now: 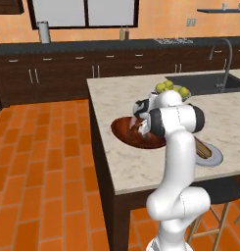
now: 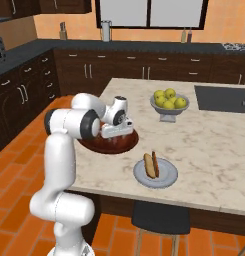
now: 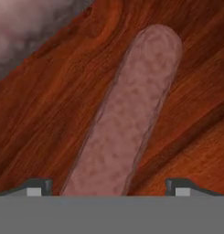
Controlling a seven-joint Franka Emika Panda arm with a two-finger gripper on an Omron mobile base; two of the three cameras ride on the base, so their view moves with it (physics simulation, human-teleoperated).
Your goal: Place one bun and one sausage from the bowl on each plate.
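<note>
My gripper point(image 3: 109, 189) is down inside the dark reddish-brown wooden bowl point(image 3: 49, 114), open. Its two fingertips point(image 3: 40, 187) stand on either side of the near end of a pinkish-brown sausage point(image 3: 127, 114) that lies on the bowl's floor. From the base, the hand point(image 2: 116, 134) hangs over the bowl point(image 2: 125, 144) near the island's left edge and covers much of it. In the left base view the gripper point(image 1: 141, 128) sits low in the bowl point(image 1: 126, 131). A pale grey plate point(image 2: 166, 179) to the right carries a bun point(image 2: 149, 167) and a sausage point(image 2: 155, 159).
A grey pedestal bowl of yellow-green apples point(image 2: 169, 102) stands behind the plate on the marble island point(image 2: 214, 150). A sink point(image 1: 204, 82) with a faucet is set in the island's far right. A dark stool point(image 2: 161, 217) stands at the near edge.
</note>
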